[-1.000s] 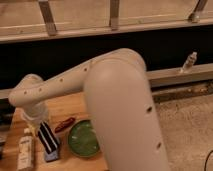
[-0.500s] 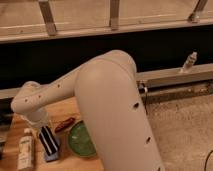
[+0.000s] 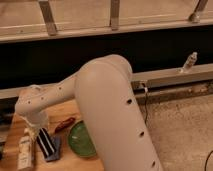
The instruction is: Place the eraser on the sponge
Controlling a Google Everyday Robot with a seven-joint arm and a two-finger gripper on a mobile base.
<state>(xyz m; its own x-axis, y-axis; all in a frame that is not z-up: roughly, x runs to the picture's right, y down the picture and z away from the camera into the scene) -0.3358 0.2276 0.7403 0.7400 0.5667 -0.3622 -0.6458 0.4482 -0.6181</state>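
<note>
Camera view: gripper (image 3: 34, 133) holding eraser (image 3: 45, 143); wooden table (image 3: 65, 111); grey floor (image 3: 175, 130)

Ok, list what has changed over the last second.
The arm's elbow swung a little to the left in the camera view, and the gripper came down slightly at the upper end of the eraser. It has not let go. The eraser moved down with the gripper towards the sponge; the green bowl and the reddish-brown object have not moved.
</note>
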